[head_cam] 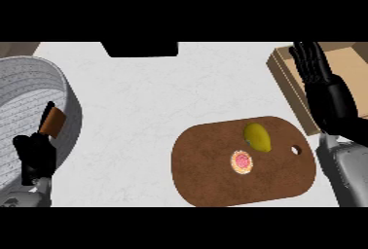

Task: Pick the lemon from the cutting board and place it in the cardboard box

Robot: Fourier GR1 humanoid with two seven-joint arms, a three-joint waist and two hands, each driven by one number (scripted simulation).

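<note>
At the far left of your view, a large grey pot (pixel 32 92) sits on the white tabletop (pixel 158 97), and your left hand (pixel 34 155) shows against its rim near the lower edge; its fingers look loosely curled, but you cannot tell for certain how they stand, and it holds something brown. What that hand holds shows as a small brown tab (pixel 53 121) at the pot's rim.

Moving right, the brown cutting board (pixel 215 185) lies on the tabletop with the lemon (pixel 257 136) on its upper part, untouched. Just below the lemon sits a small round pink-and-yellow item (pixel 243 162), near but apart from it. A hole (pixel 295 150) marks the board's right end.

At the far right, your right hand (pixel 310 61) hangs over the cardboard box (pixel 287 80), fingers straight and close together, carrying nothing, well apart from the lemon.

Your risks, judged from here: coming down on the lemon, you could brush the pink item beside it and knock it. The lemon is rounded and may roll off the board if the fingers meet it off-centre. The box's near wall stands between board and opening; a low carry could strike it.
</note>
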